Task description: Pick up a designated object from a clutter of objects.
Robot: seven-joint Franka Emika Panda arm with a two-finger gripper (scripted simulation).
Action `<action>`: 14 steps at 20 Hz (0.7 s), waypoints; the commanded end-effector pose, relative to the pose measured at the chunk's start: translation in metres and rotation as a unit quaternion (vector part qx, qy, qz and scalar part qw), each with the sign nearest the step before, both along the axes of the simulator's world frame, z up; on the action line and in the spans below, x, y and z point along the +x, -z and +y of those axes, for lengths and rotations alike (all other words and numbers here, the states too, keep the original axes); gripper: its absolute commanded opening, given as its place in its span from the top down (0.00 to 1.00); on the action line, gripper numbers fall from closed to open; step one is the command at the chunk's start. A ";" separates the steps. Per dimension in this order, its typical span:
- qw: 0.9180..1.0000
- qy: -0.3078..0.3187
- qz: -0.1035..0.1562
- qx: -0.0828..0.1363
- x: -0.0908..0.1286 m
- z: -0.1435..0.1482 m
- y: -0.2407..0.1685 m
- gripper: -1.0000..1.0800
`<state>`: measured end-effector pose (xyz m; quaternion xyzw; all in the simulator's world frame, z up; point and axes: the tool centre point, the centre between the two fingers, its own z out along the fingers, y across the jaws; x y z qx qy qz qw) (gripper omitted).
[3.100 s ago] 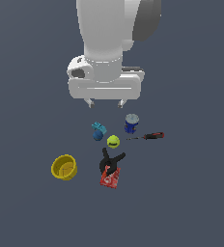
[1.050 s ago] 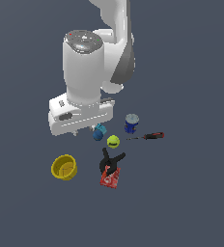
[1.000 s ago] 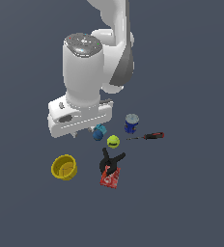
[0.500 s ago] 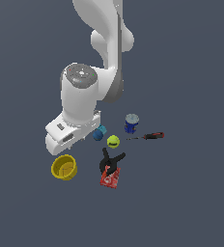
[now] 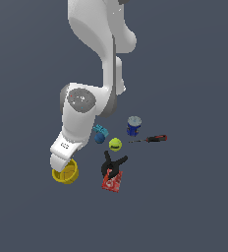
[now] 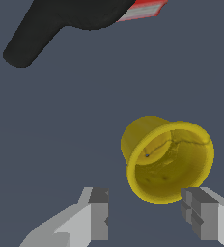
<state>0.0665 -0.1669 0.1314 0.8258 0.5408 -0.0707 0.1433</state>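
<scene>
Yellow cup (image 6: 168, 161) sits upright on the table at the clutter's edge, apart from the black clamp (image 5: 112, 165) and red box (image 5: 113, 181). It looks light, stiff and smooth-walled; across the rim seems the best hold. The claw (image 6: 150, 214) hangs released above it, its fingertips cut off; the exterior view hides them.

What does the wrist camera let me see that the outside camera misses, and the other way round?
Only the wrist view shows the open gripper, one finger on each side of the yellow cup's rim. Only the exterior view shows the white arm, the blue can, the screwdriver and the yellow-green ball. Both show the cup, the black clamp and the red box.
</scene>
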 end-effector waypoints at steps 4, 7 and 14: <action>0.997 -0.069 0.021 -0.013 0.001 -0.011 0.023 0.38; 0.995 -0.095 0.030 -0.017 0.001 -0.014 0.032 0.38; 0.991 -0.127 0.040 -0.022 0.001 -0.019 0.043 0.38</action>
